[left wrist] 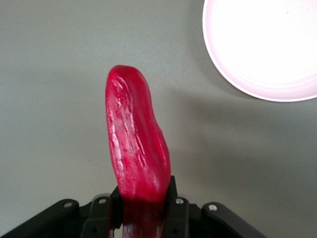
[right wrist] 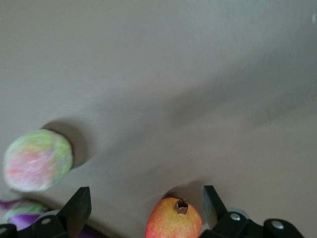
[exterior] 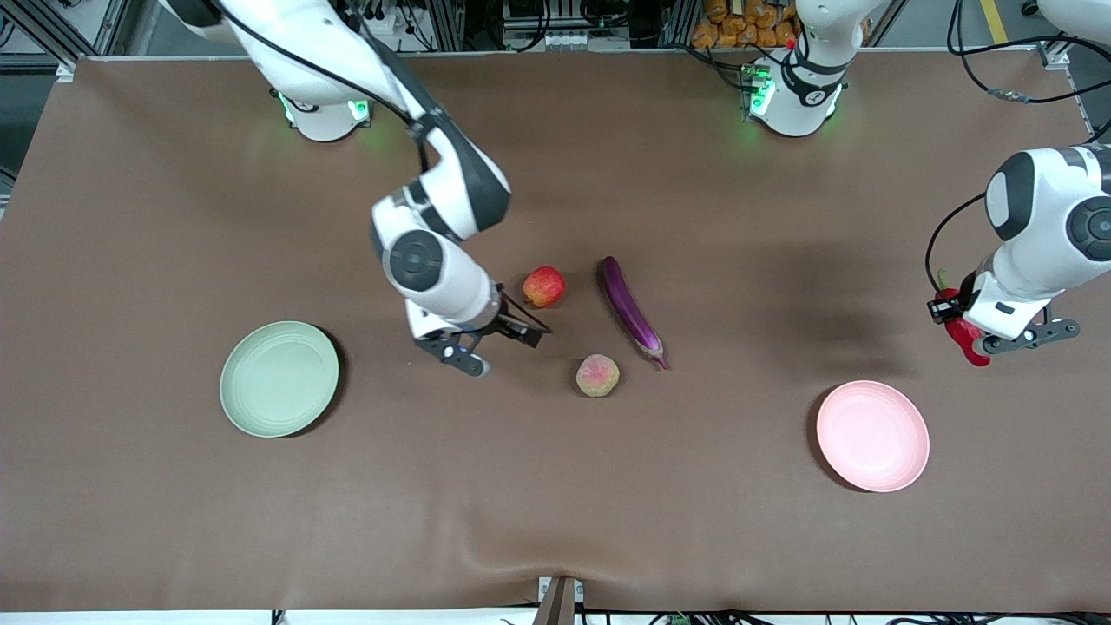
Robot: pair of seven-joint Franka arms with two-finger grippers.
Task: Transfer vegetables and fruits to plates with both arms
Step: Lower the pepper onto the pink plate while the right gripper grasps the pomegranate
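Plates, green and pink, lie bare; left claw pinches chili, right claw spread.

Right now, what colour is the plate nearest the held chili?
Pale pink plate; the front view shows it best.

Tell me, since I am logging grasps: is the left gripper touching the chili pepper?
Touching. The left wrist view shows the left gripper shut on the chili pepper, its fingers pressing the pepper's lower end from both sides, up in the air near the pink plate.

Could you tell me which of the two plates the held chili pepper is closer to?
The pale pink plate; the pale green plate sits at the right arm's end.
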